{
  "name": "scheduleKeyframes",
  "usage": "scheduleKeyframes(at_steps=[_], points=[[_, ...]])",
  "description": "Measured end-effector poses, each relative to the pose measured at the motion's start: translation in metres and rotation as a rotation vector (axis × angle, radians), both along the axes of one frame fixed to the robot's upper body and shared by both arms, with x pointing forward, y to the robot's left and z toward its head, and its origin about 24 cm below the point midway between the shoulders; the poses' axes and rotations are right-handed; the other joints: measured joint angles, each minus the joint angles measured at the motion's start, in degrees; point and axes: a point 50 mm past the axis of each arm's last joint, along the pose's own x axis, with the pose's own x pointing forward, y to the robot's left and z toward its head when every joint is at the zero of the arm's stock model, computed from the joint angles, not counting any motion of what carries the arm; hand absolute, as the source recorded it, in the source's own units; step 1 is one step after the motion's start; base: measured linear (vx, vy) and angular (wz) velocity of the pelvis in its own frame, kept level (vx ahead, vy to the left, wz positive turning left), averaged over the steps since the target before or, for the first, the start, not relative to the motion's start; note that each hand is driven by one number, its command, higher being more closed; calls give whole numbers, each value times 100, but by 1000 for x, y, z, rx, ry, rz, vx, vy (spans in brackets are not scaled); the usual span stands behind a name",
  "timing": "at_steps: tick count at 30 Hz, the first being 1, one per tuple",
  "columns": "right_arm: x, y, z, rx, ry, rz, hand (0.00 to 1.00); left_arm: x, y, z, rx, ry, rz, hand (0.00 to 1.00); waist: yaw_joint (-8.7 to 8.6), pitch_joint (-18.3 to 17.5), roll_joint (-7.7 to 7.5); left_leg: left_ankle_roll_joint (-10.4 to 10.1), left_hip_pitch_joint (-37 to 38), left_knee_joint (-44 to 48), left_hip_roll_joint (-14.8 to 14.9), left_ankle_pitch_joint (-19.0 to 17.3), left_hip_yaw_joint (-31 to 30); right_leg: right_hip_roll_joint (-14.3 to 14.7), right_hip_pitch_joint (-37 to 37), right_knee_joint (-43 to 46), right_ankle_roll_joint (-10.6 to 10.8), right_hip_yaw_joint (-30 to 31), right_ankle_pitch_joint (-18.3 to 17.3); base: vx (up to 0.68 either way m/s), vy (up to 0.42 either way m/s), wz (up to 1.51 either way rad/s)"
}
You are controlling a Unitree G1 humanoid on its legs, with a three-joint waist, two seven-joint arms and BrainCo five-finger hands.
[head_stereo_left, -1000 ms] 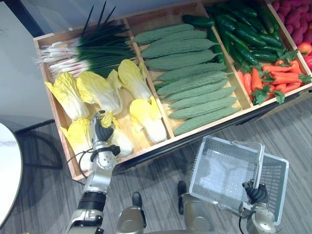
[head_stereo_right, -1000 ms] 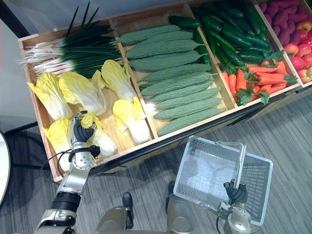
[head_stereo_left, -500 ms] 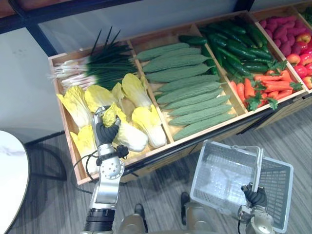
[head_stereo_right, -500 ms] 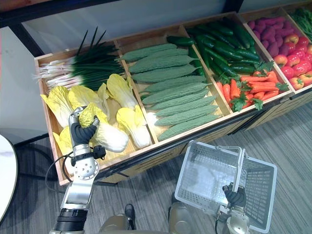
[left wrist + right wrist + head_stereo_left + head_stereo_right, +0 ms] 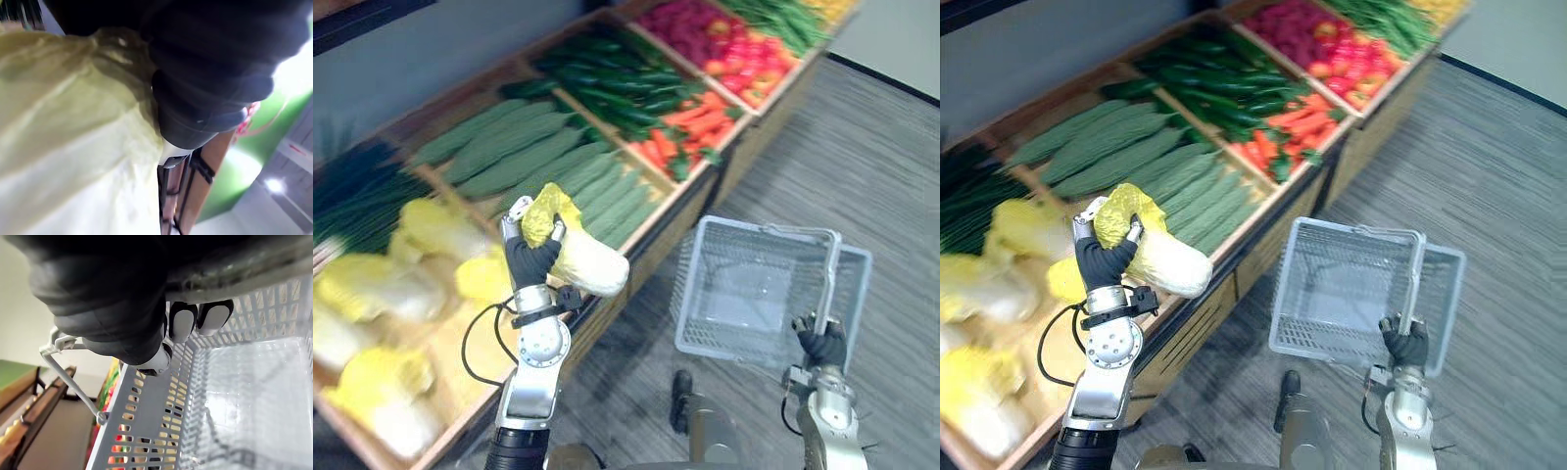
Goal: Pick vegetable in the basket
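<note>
My left hand (image 5: 530,262) is shut on a napa cabbage (image 5: 579,257) with yellow leaves and a white stem end, held up above the front edge of the wooden display shelf (image 5: 651,227). The cabbage (image 5: 63,147) lies pale yellow against the dark hand cover in the left wrist view. My right hand (image 5: 821,343) is shut on the handle of a grey plastic basket (image 5: 754,294), which hangs empty over the floor to the right of the cabbage. The basket's perforated wall (image 5: 146,426) shows close in the right wrist view.
The shelf's compartments hold more napa cabbages (image 5: 372,294), green bitter gourds (image 5: 519,147), cucumbers (image 5: 607,73), carrots (image 5: 700,122) and red fruit (image 5: 724,39). Grey striped floor (image 5: 862,157) lies open to the right of the shelf.
The camera has swung right, shifting the whole picture. My left hand has lifted the cabbage out of its compartment and carried it toward the basket. The right hand keeps hold of the basket handle.
</note>
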Motion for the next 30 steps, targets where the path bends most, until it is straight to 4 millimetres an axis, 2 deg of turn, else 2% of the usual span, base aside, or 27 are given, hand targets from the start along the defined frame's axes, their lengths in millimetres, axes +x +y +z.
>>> scheduleKeyframes(at_steps=[1,2,4,5,6,8,9,10,11,12,13,14,15,16,17,21,24,30], points=[[4,0,2,-11,-2,17,100,1,-5,-4,4,20,-24,100,-55,-21,55,10,34,131,91,21,31,102,1,10,-33,103,-34,230,-161,-135],[7,1,4,-28,-7,42,100,2,-15,-11,11,54,-78,100,-117,-50,114,88,57,563,297,125,57,324,26,21,-72,345,-84,259,-140,-138],[10,3,6,-45,-10,67,100,3,-25,-21,-4,107,-148,100,-187,-47,116,682,-11,1648,640,653,-105,568,278,-97,-135,738,-136,292,-118,-132],[10,3,6,-49,-7,75,100,4,-32,-29,-4,145,-186,100,-200,-36,123,782,-199,2356,745,812,-619,668,577,-296,-148,992,-144,240,-64,-94],[10,3,6,-50,-6,81,100,3,-36,-31,-12,160,-212,100,-200,-40,129,685,-357,2636,674,646,-941,709,698,-389,-148,1133,-144,271,-32,-108],[12,10,6,-24,-8,119,100,-1,-51,-35,-24,184,-291,100,-148,-34,124,515,-1088,2888,14,34,-2324,795,1100,-657,-213,1681,-187,264,72,-115],[13,13,6,-20,-8,133,100,-1,-52,-37,-22,191,-302,100,-109,-33,123,472,-1202,2760,-159,-79,-2618,806,1199,-716,-213,1818,-186,216,125,-128],[14,18,4,-8,-6,161,100,-2,-55,-41,-17,207,-315,100,-45,-34,124,348,-1381,2380,-551,-190,-3150,825,1347,-770,-210,2086,-187,141,133,-126],[15,24,3,2,-1,198,100,-2,-58,-43,-13,217,-327,100,-14,-27,125,319,-1578,1867,-894,-190,-3618,841,1451,-825,-190,2330,-178,124,142,-120],[15,26,3,8,-1,211,100,-3,-59,-43,-13,218,-331,100,-3,-31,131,297,-1656,1574,-1044,-177,-3838,861,1469,-843,-154,2450,-155,97,163,-115],[17,30,3,15,-3,227,100,-3,-61,-43,-14,218,-339,100,23,-81,233,185,-1706,952,-1207,-66,-4153,928,1471,-873,-31,2668,-129,72,192,-115],[16,31,3,19,-2,234,100,-3,-64,-44,-17,224,-351,100,17,-135,321,72,-1704,412,-1206,192,-4304,1088,1472,-927,77,2867,-123,72,213,-124],[16,32,2,35,2,243,100,-3,-66,-45,-9,229,-368,100,-3,-207,455,304,-1670,243,-1161,458,-4309,1189,1486,-953,136,3024,-139,123,244,-95],[16,33,1,50,6,248,100,-2,-67,-47,2,238,-376,100,-9,-203,421,302,-1587,181,-1150,463,-4199,1169,1543,-950,183,3137,-149,155,227,-74],[14,36,2,90,-6,269,100,2,-71,-50,29,249,-396,100,-115,-221,275,409,-1392,-254,-1312,586,-3976,1007,1517,-1021,327,3324,-112,155,205,-49],[15,44,8,156,-38,338,100,11,-84,-45,76,236,-444,100,-195,-220,223,589,-1301,-791,-1522,826,-3696,790,1440,-1375,523,3599,53,88,157,-28],[15,59,9,211,-42,428,100,16,-91,-42,139,221,-472,100,-195,-220,210,609,-1255,-900,-1579,846,-3545,716,1496,-1654,577,3758,178,93,106,-22],[13,86,7,272,-34,570,100,23,-101,-51,306,257,-484,100,-196,-221,185,627,-1149,-1146,-1630,858,-3536,665,1555,-1816,579,3767,205,53,37,-2]])
